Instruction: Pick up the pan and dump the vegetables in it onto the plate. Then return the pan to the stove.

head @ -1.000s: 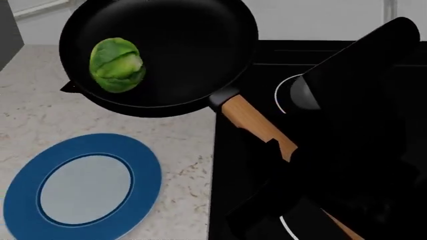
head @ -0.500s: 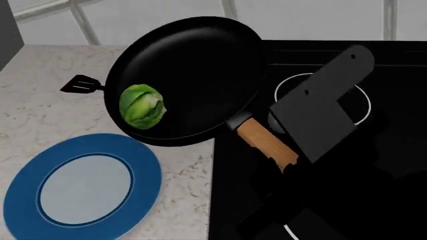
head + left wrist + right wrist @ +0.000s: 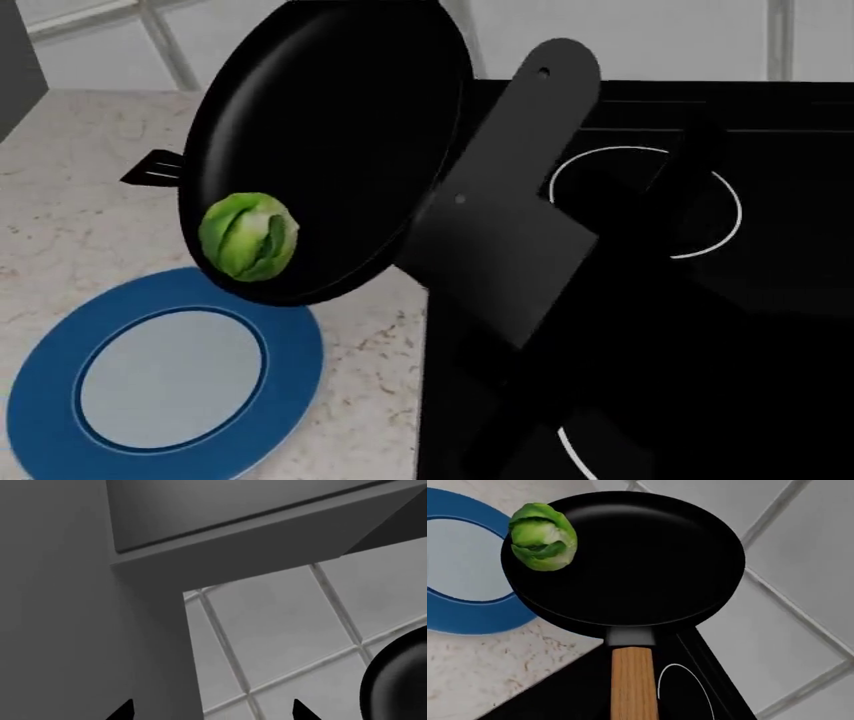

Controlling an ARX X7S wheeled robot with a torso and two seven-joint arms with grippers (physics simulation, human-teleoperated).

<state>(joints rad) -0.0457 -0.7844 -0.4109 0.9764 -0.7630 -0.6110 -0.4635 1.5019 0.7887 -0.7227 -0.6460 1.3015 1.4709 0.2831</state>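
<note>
A: Black glass first: the stove (image 3: 747, 330) fills the right of the head view, glossy, with white ring outlines. Beside it lies the speckled pale stone worktop (image 3: 67, 230).

B: And the pan (image 3: 334, 140)?

A: Round, shallow, black. It is held in the air, tipped steeply, its lower edge above the far rim of the plate (image 3: 167, 375). In the right wrist view the light-brown wooden handle (image 3: 634, 680) runs from the pan (image 3: 640, 565) straight toward the camera.

B: The plate?

A: Flat on the worktop, broad blue rim, pale grey-white centre, bare.

B: The sprout?

A: The Brussels sprout (image 3: 248, 236), small, leafy and green, sits against the pan's lowest rim, just above the plate. The right wrist view shows it (image 3: 543, 536) at the rim on the plate's side.

B: What differs from half a second ago?

A: The pan is tilted much further, its face nearly turned away from the stove, and the sprout has slid lower toward the plate. The right arm's dark link (image 3: 501, 230) now covers the handle in the head view.

B: The claws?

A: The right claw is out of sight; whether it clamps the handle I cannot tell. Of the left claw only two dark tips (image 3: 300, 711) show, well apart, with nothing between them, facing grey tiles (image 3: 287, 630).

B: Anything else?

A: A small black spatula (image 3: 154, 170) peeks from behind the pan.
</note>
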